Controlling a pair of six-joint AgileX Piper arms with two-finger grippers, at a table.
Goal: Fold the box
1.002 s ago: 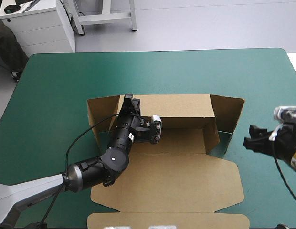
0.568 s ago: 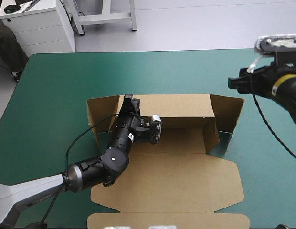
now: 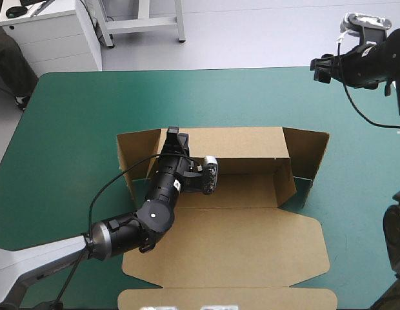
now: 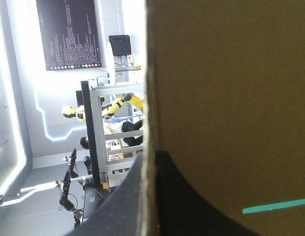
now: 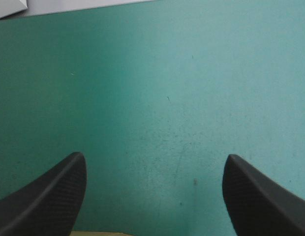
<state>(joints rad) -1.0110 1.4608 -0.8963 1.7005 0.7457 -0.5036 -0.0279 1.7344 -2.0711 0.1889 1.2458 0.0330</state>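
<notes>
A: Where does the cut brown cardboard box (image 3: 251, 194) lie from our jaws?

B: Our left jaws are clamped on it. They grip the raised back wall (image 3: 226, 142) near its left end, the board's edge running up between them. The flat lid (image 3: 226, 252) lies on the teal-green desk cover (image 3: 77, 129), behind those jaws, toward our side.

A: And our right jaws?

B: They stand wide apart and empty, high near the desk's far right corner, well apart from the box. Between them and ahead of them we see only bare cover.

A: So which way do they go?

B: The box's long axis runs across the desk, left to right. Its right end flap (image 3: 306, 155), standing up, is the part nearest the right jaws, below them and back toward our side. We judge the right arm nearer and the left busy, so that end falls to the right arm.
</notes>
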